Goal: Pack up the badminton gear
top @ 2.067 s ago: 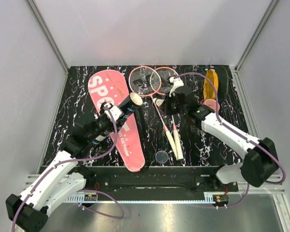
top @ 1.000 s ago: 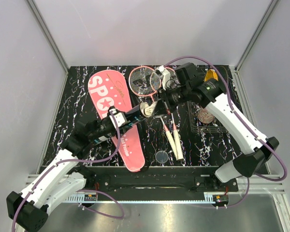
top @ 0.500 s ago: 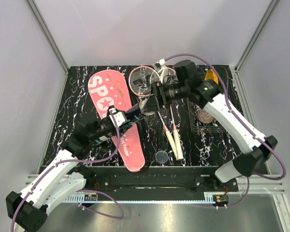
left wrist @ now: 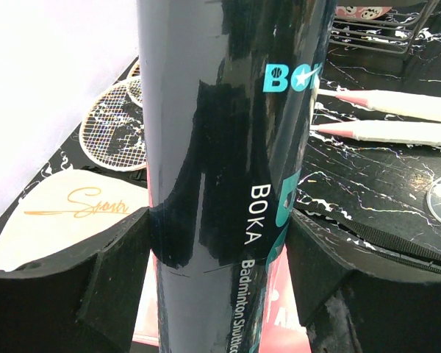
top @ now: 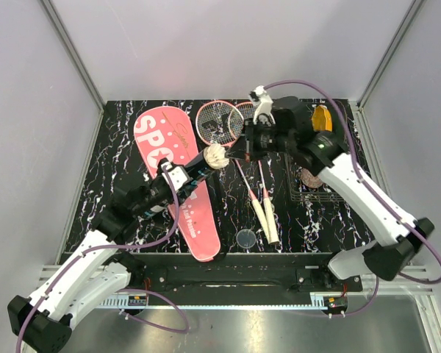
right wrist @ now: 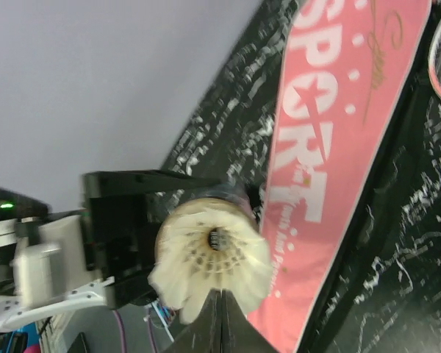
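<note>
At the middle of the frame, the shuttlecock (top: 217, 157) now sits in the mouth of the black tube (top: 193, 173), which the left gripper (top: 175, 180) clamps. The right gripper (top: 235, 152), open half a second ago, is pinched closed, its tips touching the feathers. Underneath lie the pink cover (top: 156, 136) and two rackets (top: 222, 123); at upper right, a yellow disc (top: 321, 118).
</note>
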Robot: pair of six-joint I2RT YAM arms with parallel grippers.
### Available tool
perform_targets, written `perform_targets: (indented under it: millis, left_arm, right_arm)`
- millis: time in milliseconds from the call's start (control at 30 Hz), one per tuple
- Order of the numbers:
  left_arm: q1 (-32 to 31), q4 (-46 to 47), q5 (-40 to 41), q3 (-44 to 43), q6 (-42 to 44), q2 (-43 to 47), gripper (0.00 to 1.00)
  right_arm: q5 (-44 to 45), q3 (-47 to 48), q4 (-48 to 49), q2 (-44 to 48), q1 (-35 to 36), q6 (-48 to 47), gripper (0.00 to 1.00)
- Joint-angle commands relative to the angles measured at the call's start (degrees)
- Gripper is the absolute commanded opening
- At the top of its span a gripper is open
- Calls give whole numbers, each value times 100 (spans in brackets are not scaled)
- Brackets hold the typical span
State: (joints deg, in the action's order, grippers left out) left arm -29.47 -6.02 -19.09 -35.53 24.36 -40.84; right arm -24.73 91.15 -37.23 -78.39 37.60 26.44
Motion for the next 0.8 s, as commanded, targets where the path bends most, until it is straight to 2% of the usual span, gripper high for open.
perform_targets:
  millis: [0, 300, 533, 767]
  left_arm:
    - [-23, 585, 90, -121, -54, 94, 0]
    - [-23, 585, -95, -139, -107, -3, 0]
    - [-32, 585, -235, -156, -160, -38, 0]
    - [-32, 585, -367, -147, -151, 6, 0]
  right_arm:
    - [504, 52, 444, -492, 194, 274, 0]
    - [302, 482, 726, -1467, 625, 292, 0]
    - [30, 315, 1279, -1890, 818, 564, 0]
    - [-190, 456, 1148, -2312, 907, 258, 2]
